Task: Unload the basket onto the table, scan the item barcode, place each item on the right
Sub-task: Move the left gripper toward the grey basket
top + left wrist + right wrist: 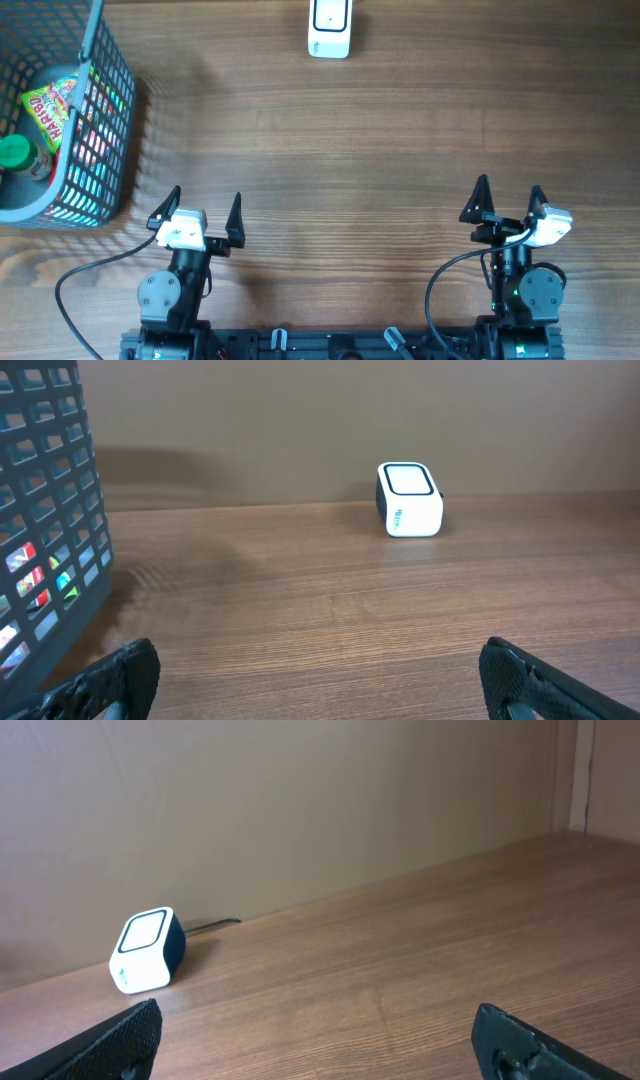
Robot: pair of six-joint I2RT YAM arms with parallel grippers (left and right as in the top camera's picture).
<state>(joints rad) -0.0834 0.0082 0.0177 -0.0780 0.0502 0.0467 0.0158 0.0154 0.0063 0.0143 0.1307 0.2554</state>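
A white barcode scanner [330, 28] with a dark window stands at the table's far edge, also seen in the left wrist view as the scanner [409, 499] and in the right wrist view as the scanner [147, 951]. A yellow-green Haribo bag [52, 108] and a green-capped bottle [17, 155] lie inside the grey basket [100, 150] at the far left. My left gripper [203, 212] stands open near the front edge, left of centre, holding nothing. My right gripper [508, 198] is open at the front right, also with nothing between its fingers.
The basket's grid wall [45, 550] fills the left side of the left wrist view. Bare wooden tabletop [340, 150] lies between the grippers and the scanner. A wall runs behind the scanner.
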